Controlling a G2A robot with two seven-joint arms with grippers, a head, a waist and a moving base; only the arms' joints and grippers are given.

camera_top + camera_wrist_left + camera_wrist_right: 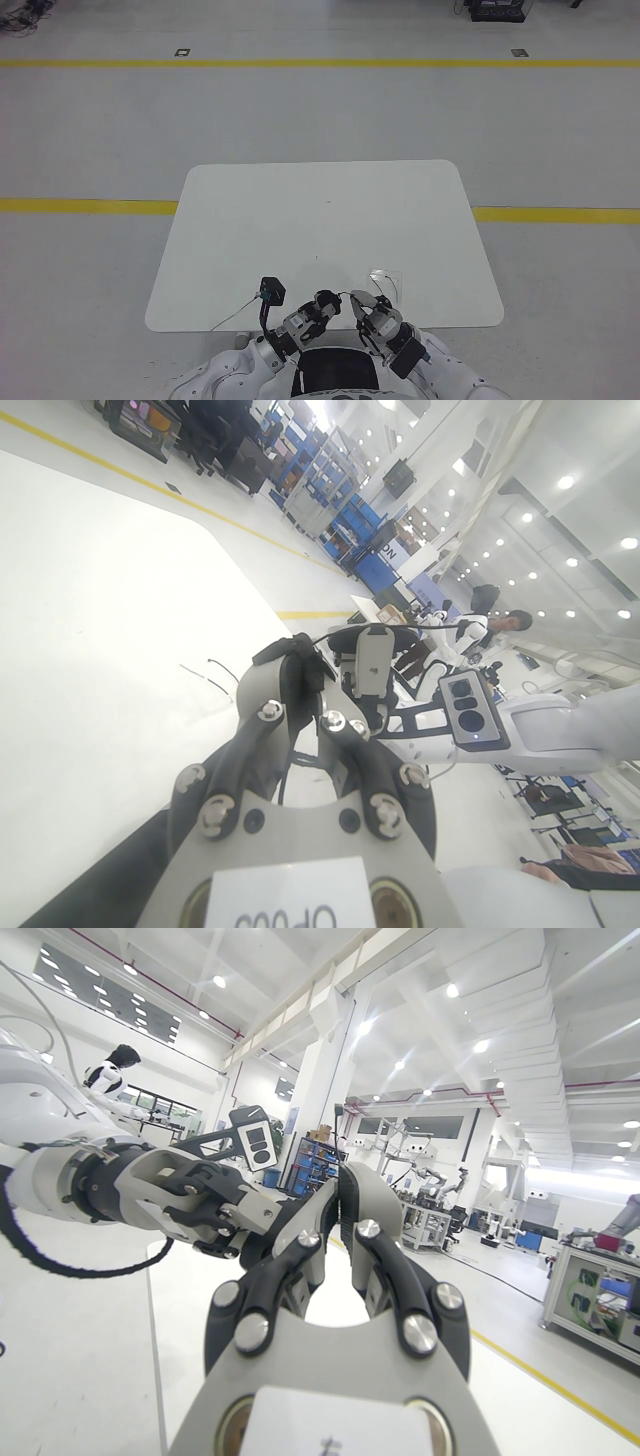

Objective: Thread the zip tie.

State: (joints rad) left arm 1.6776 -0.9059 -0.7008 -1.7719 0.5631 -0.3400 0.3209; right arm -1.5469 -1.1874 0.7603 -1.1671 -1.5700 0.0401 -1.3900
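R gripper (340, 1190) is clamped on the black zip tie (338, 1133), which sticks out past its tips, over near edge of table (320, 210). L gripper (300, 655) is clenched just beside it; we can't tell on what.

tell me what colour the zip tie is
Black; the zip tie shows best in the right wrist view.

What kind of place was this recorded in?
Probably a robotics lab or factory hall: yellow floor lines, blue storage racks, and other humanoid robots standing in the background.
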